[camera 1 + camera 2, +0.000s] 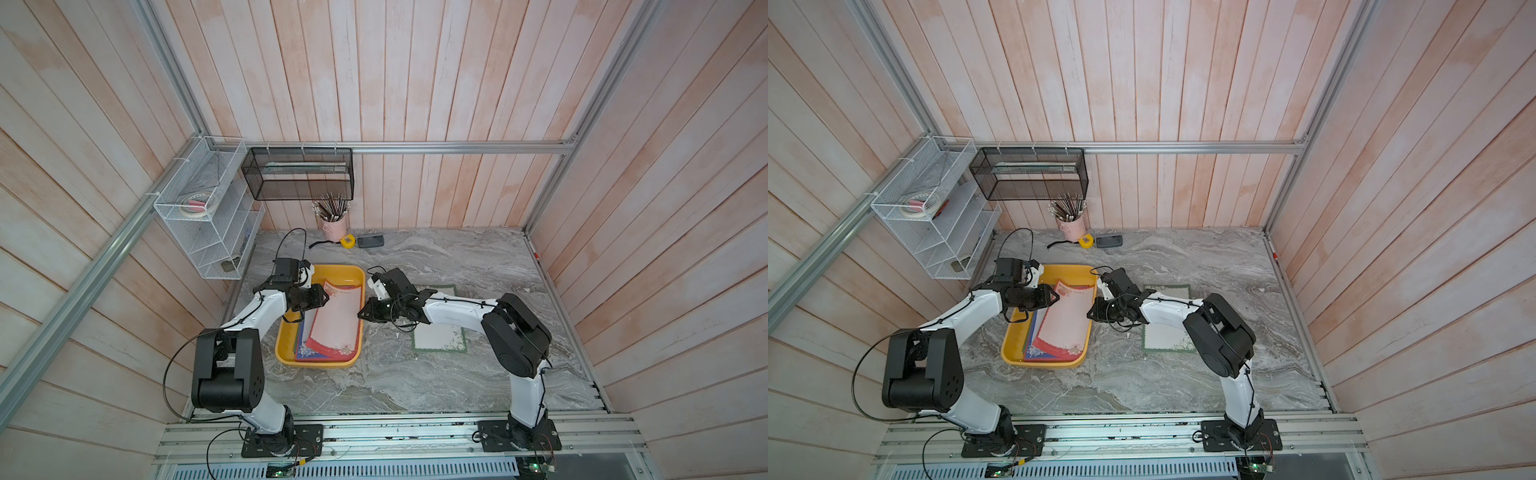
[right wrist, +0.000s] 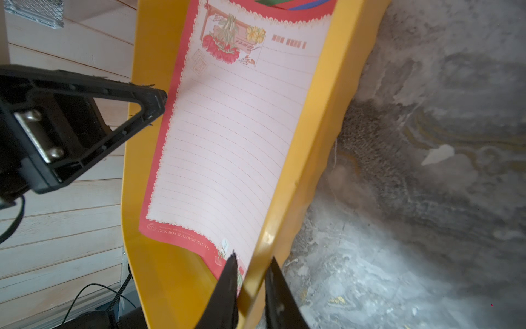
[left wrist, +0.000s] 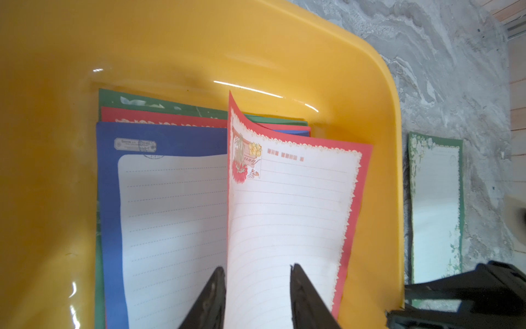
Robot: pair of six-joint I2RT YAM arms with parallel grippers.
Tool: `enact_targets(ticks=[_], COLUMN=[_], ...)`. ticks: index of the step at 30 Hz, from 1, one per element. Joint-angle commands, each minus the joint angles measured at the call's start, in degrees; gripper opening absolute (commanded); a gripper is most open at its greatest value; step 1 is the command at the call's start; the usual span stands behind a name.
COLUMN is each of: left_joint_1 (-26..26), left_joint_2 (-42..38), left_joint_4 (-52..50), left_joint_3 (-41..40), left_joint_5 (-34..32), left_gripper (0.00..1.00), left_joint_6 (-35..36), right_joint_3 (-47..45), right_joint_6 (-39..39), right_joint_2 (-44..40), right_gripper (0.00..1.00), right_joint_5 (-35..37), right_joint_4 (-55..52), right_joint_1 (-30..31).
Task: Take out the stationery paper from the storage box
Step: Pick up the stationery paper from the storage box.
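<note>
The yellow storage box (image 1: pixel 332 274) (image 1: pixel 1013 345) (image 3: pixel 170 42) (image 2: pixel 176 284) lies on the marble table and holds a stack of stationery paper. The top, red-bordered sheet (image 1: pixel 336 320) (image 1: pixel 1067 320) (image 3: pixel 284 213) (image 2: pixel 227 136) bows upward, its left edge raised. My left gripper (image 1: pixel 325 300) (image 1: pixel 1054 297) (image 3: pixel 256 269) is inside the box with its jaws apart, the bowed sheet between them. A blue-bordered sheet (image 3: pixel 170 213) lies underneath. My right gripper (image 1: pixel 362 311) (image 1: pixel 1090 313) (image 2: pixel 252 256) is shut on the box's right wall, one finger inside and one outside.
A green-bordered sheet (image 1: pixel 440 338) (image 1: pixel 1167 336) (image 3: pixel 435 213) lies flat on the table under my right arm. At the back stand a pink pencil cup (image 1: pixel 334 224), a yellow tape measure (image 1: pixel 348 241) and a dark device (image 1: pixel 371 241). A white wire rack (image 1: pixel 208 216) and black mesh basket (image 1: pixel 297 172) hang above.
</note>
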Motion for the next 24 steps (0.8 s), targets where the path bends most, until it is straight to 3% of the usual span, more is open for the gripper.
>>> enact_targets(ticks=[1,12,18,24], left_joint_1=[-0.19,-0.19,-0.19,-0.19], left_joint_2=[1.03,2.84,4.30,4.47], left_joint_4=[0.13,-0.37,-1.17,-1.18], left_joint_3=[-0.22,0.05,0.49,0.71], left_joint_5=[0.27,0.42,-0.69,-0.22], left_gripper=[0.40,0.41,0.47,0.43], left_joint_6=[-0.37,-0.33,-0.10,-0.06], right_joint_3=[1.44,1.37,1.28,1.11], right_joint_6=[0.35,0.56,0.64,0.62], right_joint_2=[1.16,0.94,0.90,0.73], right_gripper=[0.20,0.20,0.20,0.20], right_joint_5=[0.64,0.45,0.21,0.16], right_joint_4=[-0.15,-0.01,0.22,0.33], right_joint_1=[-0.38,-0.38,-0.43,-0.40])
